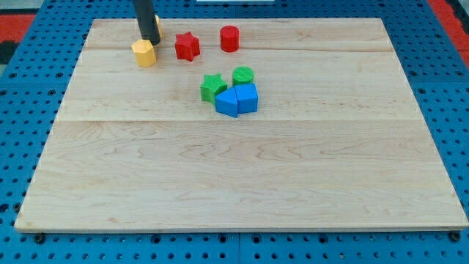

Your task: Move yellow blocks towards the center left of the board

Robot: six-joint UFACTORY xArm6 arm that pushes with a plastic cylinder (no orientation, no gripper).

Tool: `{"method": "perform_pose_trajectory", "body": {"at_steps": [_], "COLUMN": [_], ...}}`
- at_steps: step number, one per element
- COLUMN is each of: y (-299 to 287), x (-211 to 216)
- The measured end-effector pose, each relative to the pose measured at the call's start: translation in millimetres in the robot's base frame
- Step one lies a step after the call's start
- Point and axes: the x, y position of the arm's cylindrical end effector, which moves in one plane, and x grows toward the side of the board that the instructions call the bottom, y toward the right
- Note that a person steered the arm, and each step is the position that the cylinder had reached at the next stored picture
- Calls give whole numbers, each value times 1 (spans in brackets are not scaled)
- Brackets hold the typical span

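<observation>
A yellow hexagonal block point(144, 53) sits near the view's top left of the wooden board point(242, 169). A second yellow block point(157, 26) shows only as a sliver behind the rod, its shape hidden. My tip point(149, 40) rests just behind the hexagonal block, between the two yellow blocks, touching or nearly touching both.
A red star block point(187, 46) and a red cylinder point(229, 38) lie to the right of the yellow blocks. A green star point(212, 88), a green cylinder point(243, 75) and two blue blocks point(227, 102) point(248, 97) cluster near the upper middle.
</observation>
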Motion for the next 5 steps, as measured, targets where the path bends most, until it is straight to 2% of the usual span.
{"method": "perform_pose_trajectory", "body": {"at_steps": [2,3,4,5], "y": [-29,-22,-31,-41], "x": [77,112,132,85]}}
